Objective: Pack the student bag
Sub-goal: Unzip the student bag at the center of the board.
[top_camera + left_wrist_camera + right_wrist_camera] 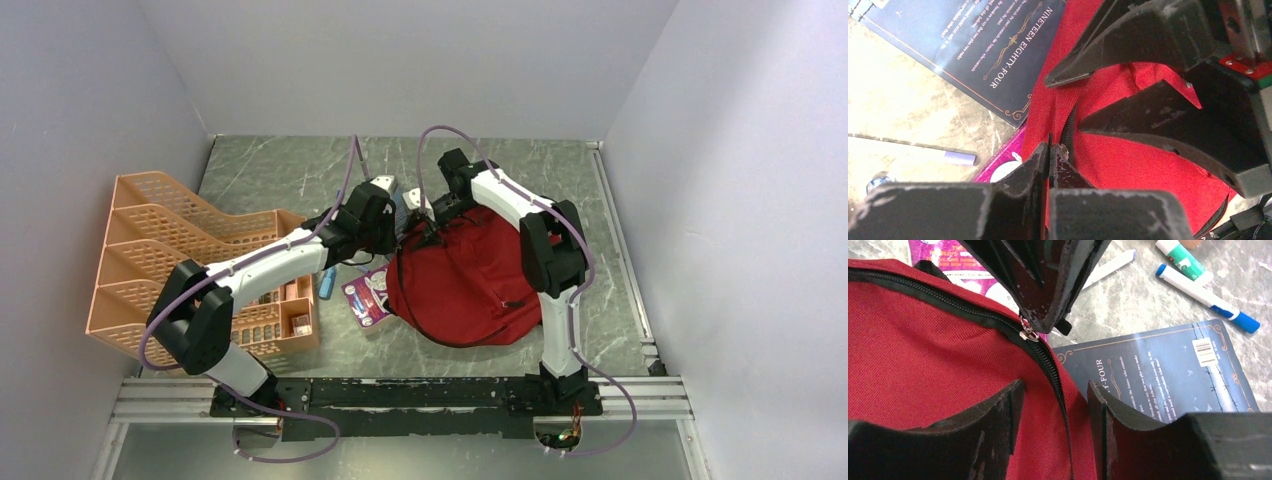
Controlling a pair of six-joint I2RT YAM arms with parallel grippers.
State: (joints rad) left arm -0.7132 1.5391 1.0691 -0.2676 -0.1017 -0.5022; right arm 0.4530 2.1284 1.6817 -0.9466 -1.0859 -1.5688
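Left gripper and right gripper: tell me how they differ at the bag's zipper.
The left gripper is shut, its tips pinched at the zipper pull; the right gripper stands open and holds nothing. The left gripper's tips meet right on the zipper, while the right gripper's fingers straddle it, one on each side. Both are black, two-fingered and low over the student bag, tips pointing toward each other.

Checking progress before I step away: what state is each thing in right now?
student bag: lying on the table, zipper shut where visible.
left hand: shut on the zipper pull.
right hand: open, fingers straddling the zipper.
book: closed, back cover up, beside the bag.
blue marker: capped, lying flat.
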